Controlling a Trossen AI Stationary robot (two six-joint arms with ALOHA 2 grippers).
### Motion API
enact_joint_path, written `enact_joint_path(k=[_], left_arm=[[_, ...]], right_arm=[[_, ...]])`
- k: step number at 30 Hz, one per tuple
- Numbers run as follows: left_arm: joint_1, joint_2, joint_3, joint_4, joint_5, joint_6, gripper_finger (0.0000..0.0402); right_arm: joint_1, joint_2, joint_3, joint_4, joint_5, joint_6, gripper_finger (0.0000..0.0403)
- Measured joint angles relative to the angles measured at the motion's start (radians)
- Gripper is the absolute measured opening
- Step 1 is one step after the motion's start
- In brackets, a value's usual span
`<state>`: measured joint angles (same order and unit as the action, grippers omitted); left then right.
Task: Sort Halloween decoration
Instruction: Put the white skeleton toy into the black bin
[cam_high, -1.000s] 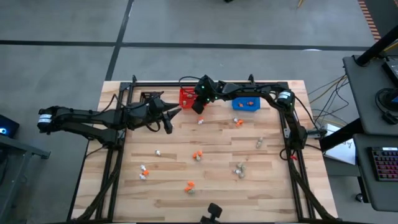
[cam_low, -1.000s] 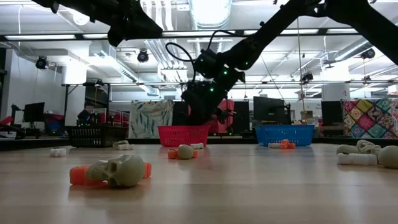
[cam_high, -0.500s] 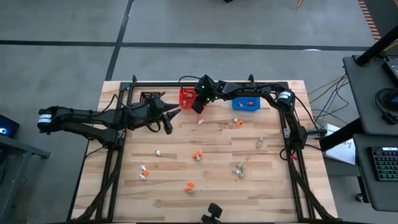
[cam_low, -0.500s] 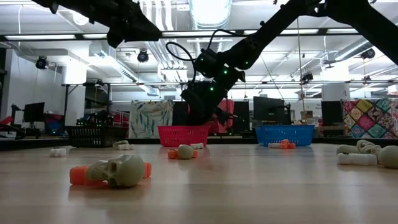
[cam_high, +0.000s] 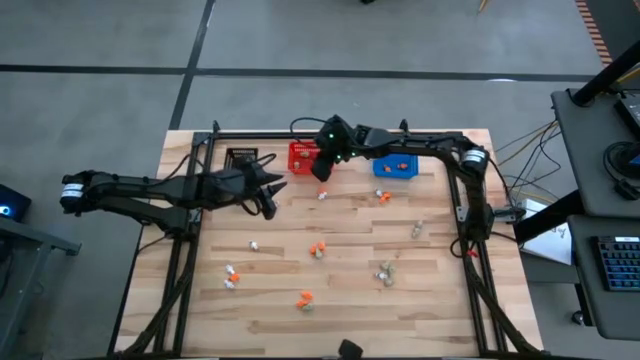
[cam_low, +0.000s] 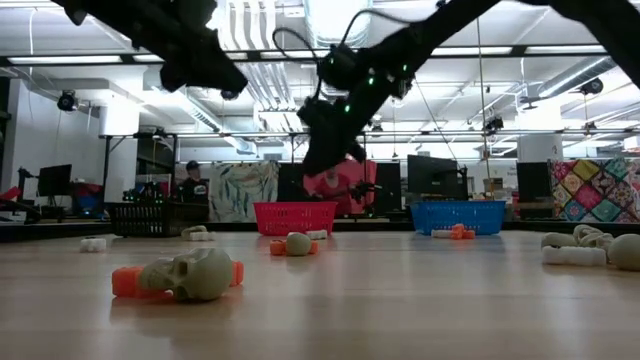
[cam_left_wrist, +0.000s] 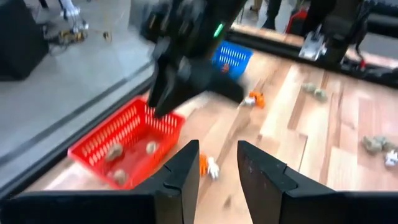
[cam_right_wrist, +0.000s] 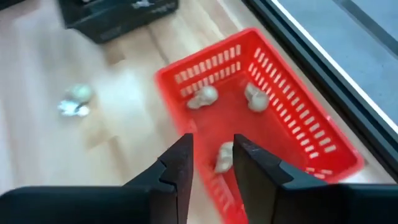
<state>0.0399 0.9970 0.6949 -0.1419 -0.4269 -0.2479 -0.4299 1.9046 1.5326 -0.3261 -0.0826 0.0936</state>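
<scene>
My right tool (cam_high: 320, 172) hangs over the near edge of the red basket (cam_high: 302, 157) at the far side of the worktop (cam_high: 340, 260); through its wrist camera I see its fingers (cam_right_wrist: 176, 171) parted with nothing between them, and three beige-grey trinkets (cam_right_wrist: 203, 97) lying inside the red basket below. My left tool (cam_high: 268, 192) sits a little to the left of that basket, above the worktop, and its wrist view shows its fingers (cam_left_wrist: 183, 180) apart and empty, pointing toward the red basket and a small orange-and-white trinket (cam_left_wrist: 208, 167) on the wood just beside it. The blue basket (cam_high: 396, 166) stands to the right of the red one with something orange in it, and the black basket (cam_high: 241, 157) stands to the left. The rest of the Halloween decoration is loose on the worktop: an orange piece (cam_high: 317, 248) near the middle, another orange one (cam_high: 304, 297) nearer the front, white bits (cam_high: 231, 276) toward the left, beige-grey ones (cam_high: 384, 271) toward the right. In the low view a beige skull (cam_low: 198, 274) lies against an orange piece close to the camera, and a person (cam_low: 192, 182) stands in the room behind the worktop.
</scene>
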Motion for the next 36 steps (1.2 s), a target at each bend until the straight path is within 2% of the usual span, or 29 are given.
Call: enact_joint_path(k=[10, 14, 20, 24, 28, 31, 36], left_arm=[[0.0, 0.029, 0.0, -0.17, 0.005, -0.156, 0.0091], [0.0, 0.084, 0.0, -0.185, 0.057, -0.188, 0.0091], [0.0, 0.179, 0.0, -0.185, 0.079, -0.212, 0.0091], [0.0, 0.239, 0.0, -0.178, 0.084, -0.215, 0.0091], [0.0, 0.282, -0.001, -0.199, 0.217, -0.221, 0.0091], [-0.001, 0.295, -0.001, -0.235, 0.342, -0.282, 0.0091], [-0.02, 0.305, 0.012, -0.398, 0.495, -0.422, 0.0091]], right_arm=[[0.111, -0.16, -0.002, -0.311, 0.004, -0.014, 0.0082], [0.162, -0.212, -0.006, -0.421, 0.004, -0.017, 0.0077], [0.237, -0.271, -0.037, -0.509, 0.004, -0.005, 0.0072], [0.279, -0.306, -0.087, -0.509, 0.004, 0.024, 0.0075], [0.306, -0.327, -0.138, -0.504, 0.004, 0.048, 0.0072], [0.315, -0.328, -0.164, -0.495, 0.005, 0.073, 0.0068], [0.317, -0.322, -0.193, -0.474, 0.004, 0.082, 0.0072]])
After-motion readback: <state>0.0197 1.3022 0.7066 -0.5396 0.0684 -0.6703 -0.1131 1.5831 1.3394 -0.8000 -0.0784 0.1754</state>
